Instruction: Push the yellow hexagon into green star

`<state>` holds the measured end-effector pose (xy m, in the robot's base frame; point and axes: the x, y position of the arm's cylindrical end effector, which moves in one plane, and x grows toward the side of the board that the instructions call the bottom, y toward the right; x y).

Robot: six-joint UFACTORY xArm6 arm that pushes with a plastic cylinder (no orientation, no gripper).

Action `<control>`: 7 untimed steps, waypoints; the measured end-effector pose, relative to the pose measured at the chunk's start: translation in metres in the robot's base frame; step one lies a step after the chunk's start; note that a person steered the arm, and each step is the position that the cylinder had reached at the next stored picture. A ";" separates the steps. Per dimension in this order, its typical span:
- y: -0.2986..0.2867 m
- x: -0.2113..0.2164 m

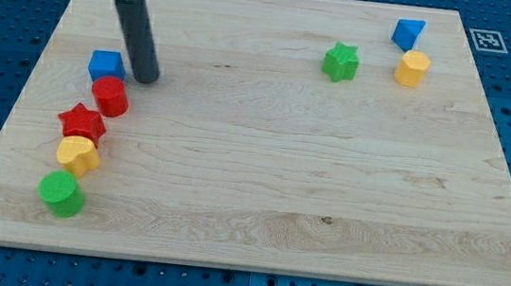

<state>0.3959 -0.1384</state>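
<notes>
The yellow hexagon (413, 69) sits near the view's top right, just below a blue block (407, 33). The green star (341, 63) lies to the hexagon's left, a short gap apart. My tip (145, 78) rests on the board at the view's upper left, just right of a blue cube (106, 64) and above-right of a red cylinder (109, 96). It is far to the left of the hexagon and the star.
Down the view's left side runs a line of blocks: a red star (81, 124), a yellow block (77, 155) and a green cylinder (62, 194). The wooden board (261, 182) lies on a blue perforated table.
</notes>
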 end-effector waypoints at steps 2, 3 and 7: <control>0.132 0.000; 0.212 0.002; 0.404 -0.028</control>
<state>0.3681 0.2655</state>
